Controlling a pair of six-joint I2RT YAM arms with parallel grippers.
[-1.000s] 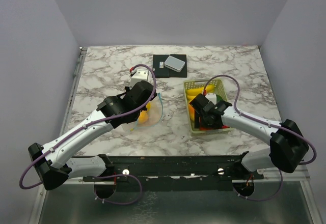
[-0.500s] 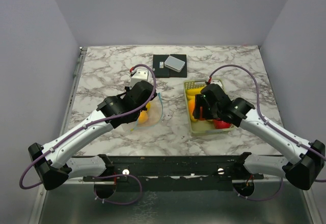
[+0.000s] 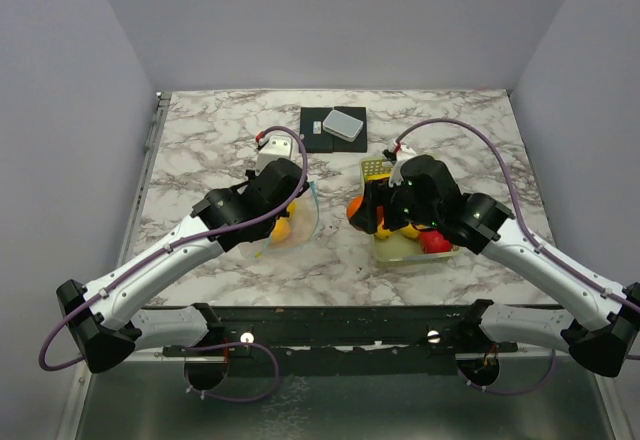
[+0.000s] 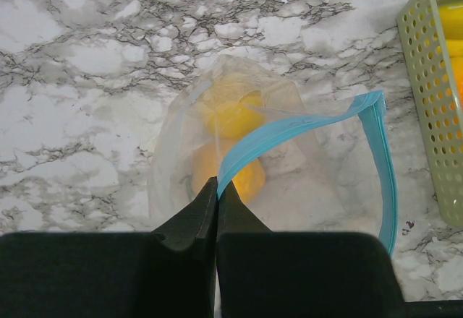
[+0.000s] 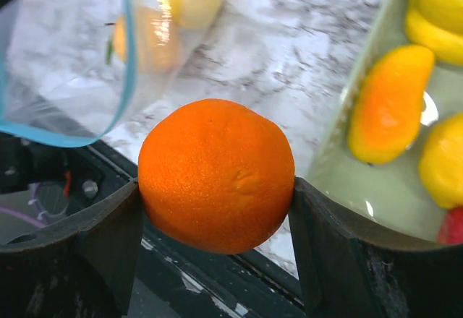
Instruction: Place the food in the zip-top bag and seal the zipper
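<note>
We see the zip-top bag (image 4: 170,173) as a clear, crinkled pouch lying on the marble counter (image 4: 87,58) in the middle of the left wrist view, its mouth gaping toward the bottom of the frame. The zipper (image 4: 289,126) is a thin light-blue strip that rises from lower centre to the right, then drops down the right side of the mouth. Through the plastic we make out a yellow lemon (image 4: 231,108) and, just below it, an orange-coloured fruit (image 4: 249,177). The pale green slotted basket (image 4: 427,101) stands near the bag at the right edge.

The left pincer (image 4: 217,188) is pressed narrow, its two fingers meeting on the near end of the zipper and holding that lip up. In the top view the left arm stretches from lower left diagonally to the centre, wrist over the bag.

The right pincer (image 5: 217,188) grips a round orange (image 5: 217,144), one pad touching each side. It hangs above the counter between the bag, upper left of the right wrist view, and the basket at right, where a whole mango (image 5: 391,105), yellow pieces (image 5: 441,14) and a red fruit (image 5: 454,228) lie. The right arm reaches in from lower right, bent at the elbow.
</note>
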